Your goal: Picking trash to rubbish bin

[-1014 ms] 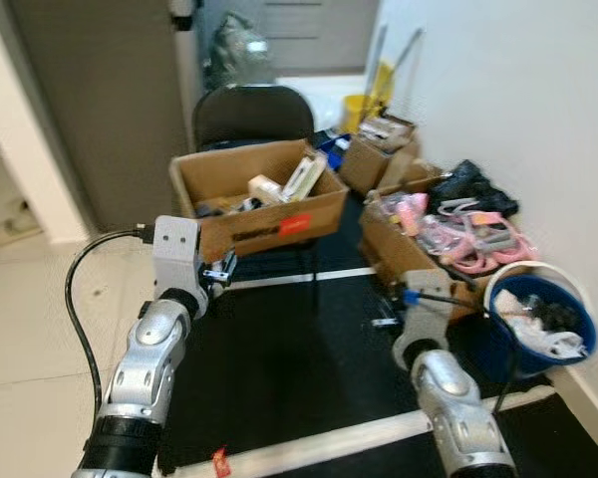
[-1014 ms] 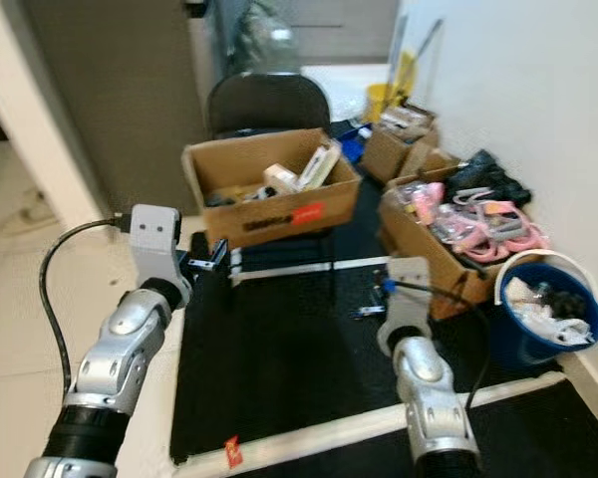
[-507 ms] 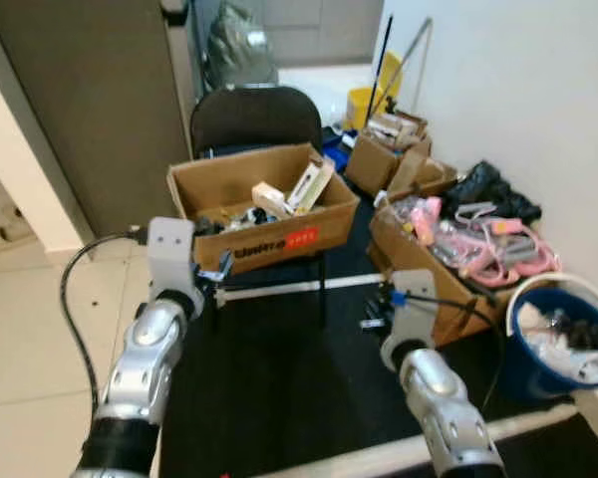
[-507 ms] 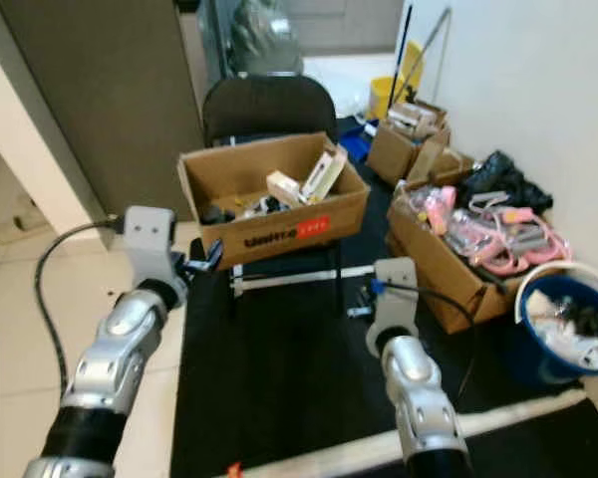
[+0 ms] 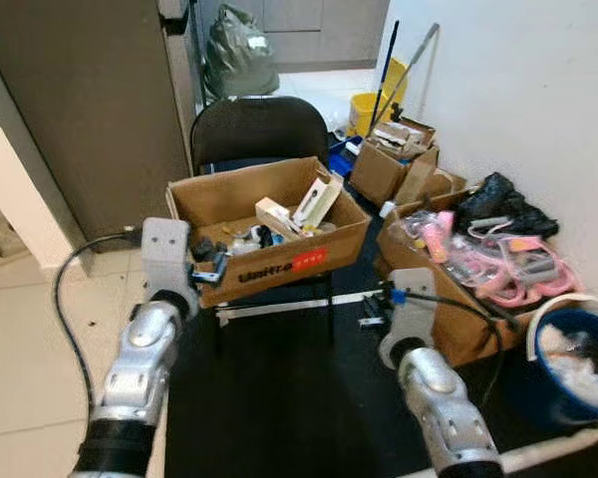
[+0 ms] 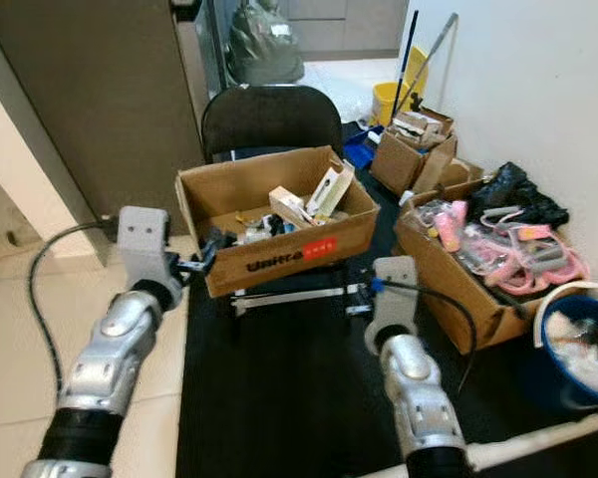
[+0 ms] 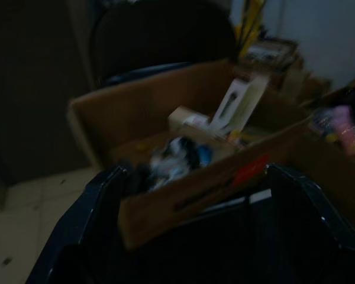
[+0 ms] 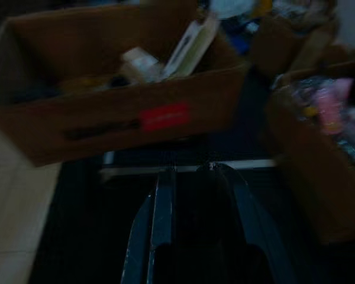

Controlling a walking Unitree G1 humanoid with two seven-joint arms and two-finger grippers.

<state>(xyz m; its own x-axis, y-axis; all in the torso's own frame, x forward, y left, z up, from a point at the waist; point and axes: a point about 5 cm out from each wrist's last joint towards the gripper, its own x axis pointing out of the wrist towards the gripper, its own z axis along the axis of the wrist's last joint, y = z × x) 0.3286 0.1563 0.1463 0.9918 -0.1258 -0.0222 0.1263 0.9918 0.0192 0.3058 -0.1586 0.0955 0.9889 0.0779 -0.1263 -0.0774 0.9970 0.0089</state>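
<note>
Head stereo pair: I look forward and down from standing height, facing the far doorway; both eyes share the cardboard box on the black chair, centre.
Right-side overlap: second box and blue bin along the right wall.
Left wrist camera: I look along the left gripper, close to the box's near-left corner, dark.
Right wrist camera: I look along the right gripper, low over the black mat, facing the box front with its red label.
Wrist overlap: same box, contents visible in both.
</note>
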